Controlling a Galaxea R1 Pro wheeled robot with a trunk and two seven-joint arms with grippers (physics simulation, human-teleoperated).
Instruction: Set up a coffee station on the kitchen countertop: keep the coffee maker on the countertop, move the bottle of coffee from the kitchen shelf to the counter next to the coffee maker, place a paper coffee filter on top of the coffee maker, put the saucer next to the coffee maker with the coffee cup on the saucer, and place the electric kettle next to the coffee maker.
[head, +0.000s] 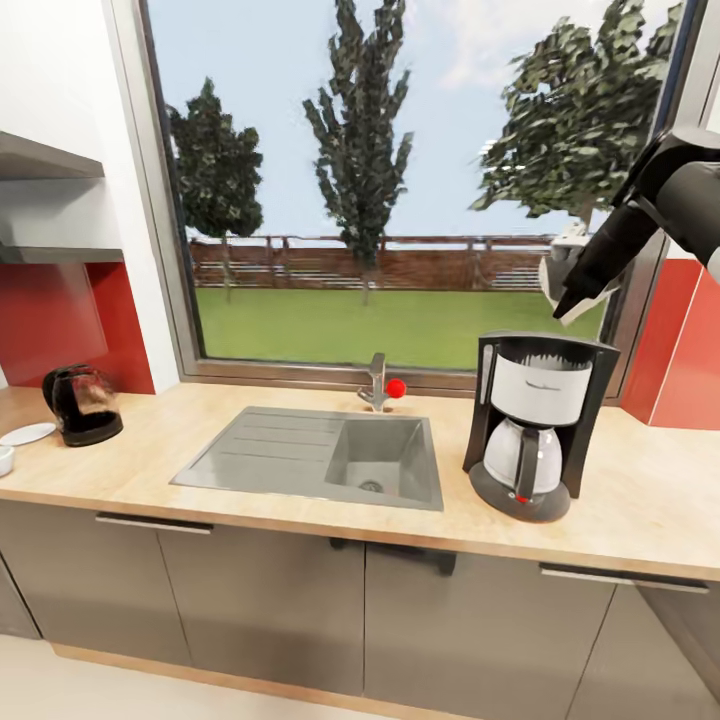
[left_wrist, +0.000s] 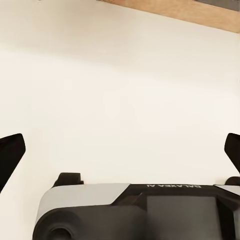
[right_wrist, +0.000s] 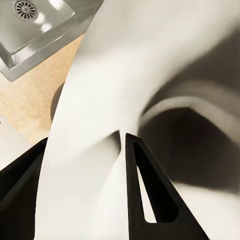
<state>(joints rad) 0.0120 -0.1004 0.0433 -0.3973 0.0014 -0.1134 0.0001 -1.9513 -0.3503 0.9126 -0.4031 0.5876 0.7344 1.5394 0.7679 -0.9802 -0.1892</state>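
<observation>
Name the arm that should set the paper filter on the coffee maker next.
Right. The right hand already grips the paper coffee filter, raised just above the coffee maker. The left hand is open, facing bare floor with nothing between its fingers.

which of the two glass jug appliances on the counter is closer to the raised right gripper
The coffee maker, right of the sink, directly below the right gripper. The electric kettle stands at the counter's far left end.
</observation>
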